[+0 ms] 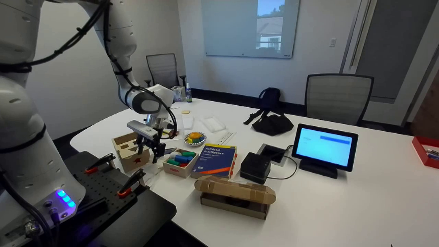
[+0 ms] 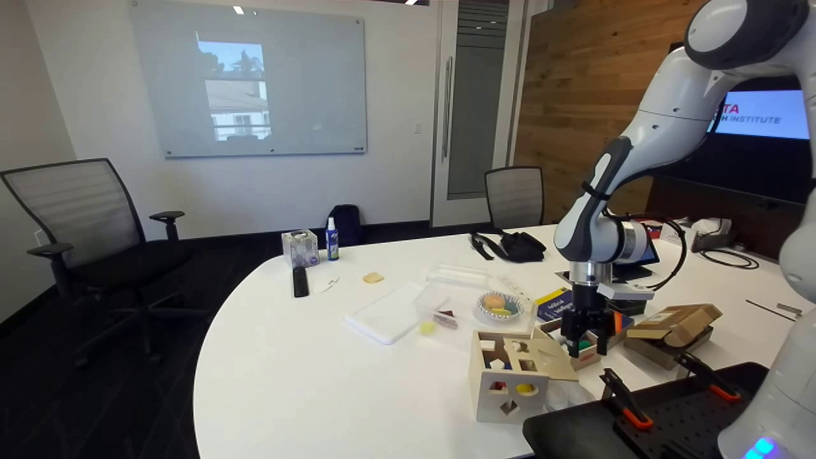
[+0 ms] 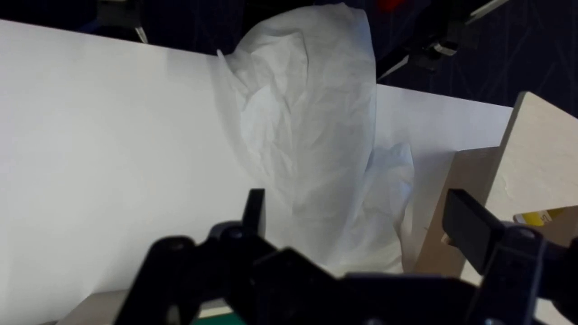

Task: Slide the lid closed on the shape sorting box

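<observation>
The shape sorting box (image 2: 488,405) is a light-wood cube on the white table. It also shows in an exterior view (image 1: 132,165), partly behind my gripper. Its lid (image 2: 554,360) covers part of the top and juts out past the side toward my gripper. Through the uncovered part of the top, several pieces show inside. In the wrist view the lid's overhanging corner (image 3: 539,158) and the box's brown side wall (image 3: 445,225) are at the right. My gripper (image 2: 586,347) is open and empty beside the lid's jutting end; it also shows in the wrist view (image 3: 361,210).
A wooden tray (image 1: 175,170) of colourful pieces stands beside the gripper, near a blue book (image 1: 212,159). Crumpled white sheeting (image 3: 311,135) lies below the gripper. Clamps (image 1: 132,181) stand at the robot's base. A cardboard box (image 1: 235,190) and a patterned bowl (image 1: 195,142) are farther off.
</observation>
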